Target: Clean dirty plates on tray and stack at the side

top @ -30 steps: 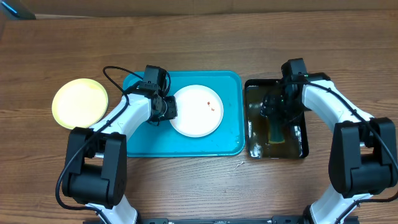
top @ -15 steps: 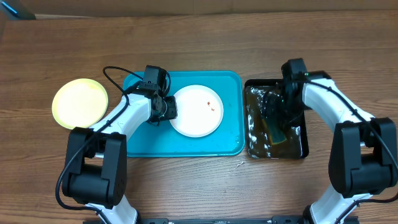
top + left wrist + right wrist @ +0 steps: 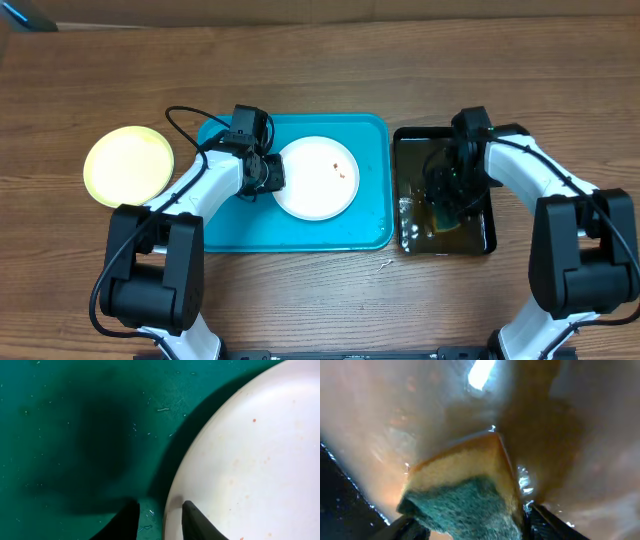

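A white plate [image 3: 316, 178] with small red-brown smears lies on the turquoise tray [image 3: 362, 226]. My left gripper [image 3: 271, 172] stands at the plate's left rim. In the left wrist view its fingers [image 3: 128, 521] point down astride that rim, one over the tray [image 3: 75, 435], one over the plate [image 3: 260, 460], narrowly apart with tray showing between. A pale yellow plate [image 3: 127, 165] sits on the table at the left. My right gripper [image 3: 447, 196] is down in the black tray and is closing on a yellow and green sponge [image 3: 465, 490], one finger at each side.
The glossy black tray [image 3: 408, 150] right of the turquoise one holds brown water. A small white scrap [image 3: 385, 265] lies on the wood in front of the trays. A black cable [image 3: 180, 118] loops behind my left arm.
My right gripper has moved forward in the black tray onto the sponge and its jaws have narrowed around it. The left arm and both plates have not moved.
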`<move>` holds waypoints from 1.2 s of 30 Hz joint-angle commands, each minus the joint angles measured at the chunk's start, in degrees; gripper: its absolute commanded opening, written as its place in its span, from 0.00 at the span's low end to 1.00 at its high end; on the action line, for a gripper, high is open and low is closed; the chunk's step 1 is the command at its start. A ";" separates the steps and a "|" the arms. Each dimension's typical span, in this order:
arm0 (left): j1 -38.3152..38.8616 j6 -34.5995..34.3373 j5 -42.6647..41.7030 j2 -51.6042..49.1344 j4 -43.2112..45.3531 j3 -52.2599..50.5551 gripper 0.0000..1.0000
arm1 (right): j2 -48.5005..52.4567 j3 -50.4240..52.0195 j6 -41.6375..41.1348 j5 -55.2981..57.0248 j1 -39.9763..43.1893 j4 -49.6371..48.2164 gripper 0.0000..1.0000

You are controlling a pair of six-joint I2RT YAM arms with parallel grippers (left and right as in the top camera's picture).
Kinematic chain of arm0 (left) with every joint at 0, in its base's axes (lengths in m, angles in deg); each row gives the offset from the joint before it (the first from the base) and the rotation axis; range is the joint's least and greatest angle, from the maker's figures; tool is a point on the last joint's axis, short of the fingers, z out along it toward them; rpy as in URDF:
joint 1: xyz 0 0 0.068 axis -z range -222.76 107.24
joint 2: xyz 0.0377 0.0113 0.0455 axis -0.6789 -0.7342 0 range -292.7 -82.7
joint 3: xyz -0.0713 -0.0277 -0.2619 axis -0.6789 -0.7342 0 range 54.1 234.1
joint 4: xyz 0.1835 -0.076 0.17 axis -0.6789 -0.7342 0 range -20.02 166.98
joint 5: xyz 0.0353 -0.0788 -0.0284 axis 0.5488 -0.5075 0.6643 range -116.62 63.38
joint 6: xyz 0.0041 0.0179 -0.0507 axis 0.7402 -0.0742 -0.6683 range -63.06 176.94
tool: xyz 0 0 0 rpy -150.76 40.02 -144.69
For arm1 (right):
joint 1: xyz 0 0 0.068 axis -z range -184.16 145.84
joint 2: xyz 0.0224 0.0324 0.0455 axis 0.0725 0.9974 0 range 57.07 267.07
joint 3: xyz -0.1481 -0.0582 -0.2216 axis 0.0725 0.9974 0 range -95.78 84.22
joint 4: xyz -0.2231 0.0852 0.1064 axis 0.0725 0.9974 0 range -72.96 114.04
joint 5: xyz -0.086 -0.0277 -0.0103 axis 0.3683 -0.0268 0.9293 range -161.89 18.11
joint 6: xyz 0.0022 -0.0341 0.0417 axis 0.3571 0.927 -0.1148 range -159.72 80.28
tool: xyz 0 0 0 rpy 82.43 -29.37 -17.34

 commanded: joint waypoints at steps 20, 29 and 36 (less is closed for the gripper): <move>0.15 -0.35 -1.66 -0.68 0.09 -0.81 0.05 | 0.02 -14.25 -1.95 17.90 -3.13 18.64 0.04; 0.15 0.07 -1.64 -0.68 0.04 -0.81 0.06 | 0.02 -14.27 -2.84 16.68 -6.45 15.54 0.04; 0.15 0.07 -1.66 -0.68 0.04 -0.81 0.06 | 0.13 -14.21 -0.92 15.89 -6.56 13.60 0.04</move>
